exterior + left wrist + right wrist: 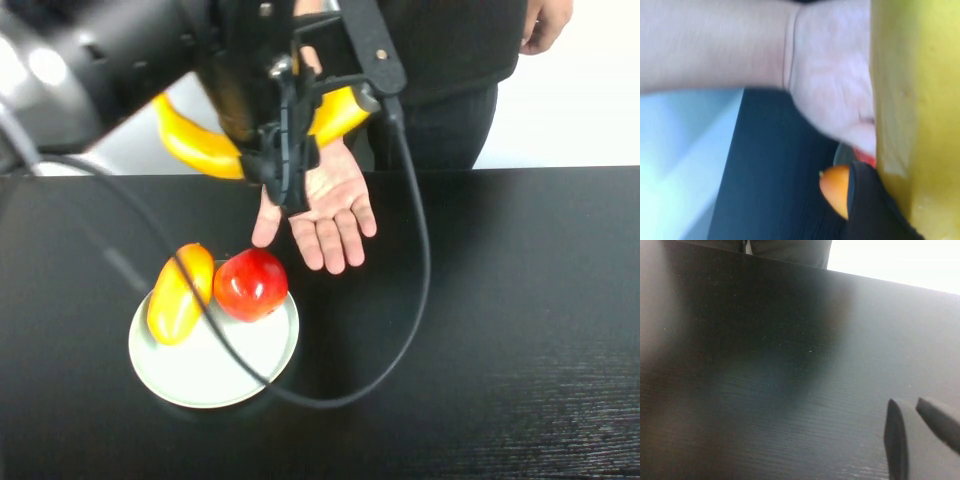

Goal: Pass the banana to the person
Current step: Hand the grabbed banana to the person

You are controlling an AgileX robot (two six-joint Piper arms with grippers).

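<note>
Left gripper (285, 150) pinches banana (200, 145) mid-length, directly above person (450, 60)'s open palm (325, 205). Best to lower until fruit touches palm, then release gently. Right gripper (915, 432) low over bare desk (765, 365), fingers nearly pressed together, parked.

Left gripper (285, 160), clamping the curved yellow banana (200, 145), hovers just above the person's open palm (325, 205) (little gap); right gripper (920, 435) over bare black table (520, 330).

I count one banana (200, 145), one mango (180, 293), one apple (250, 284), one plate (215, 375) and one person (440, 70).
</note>
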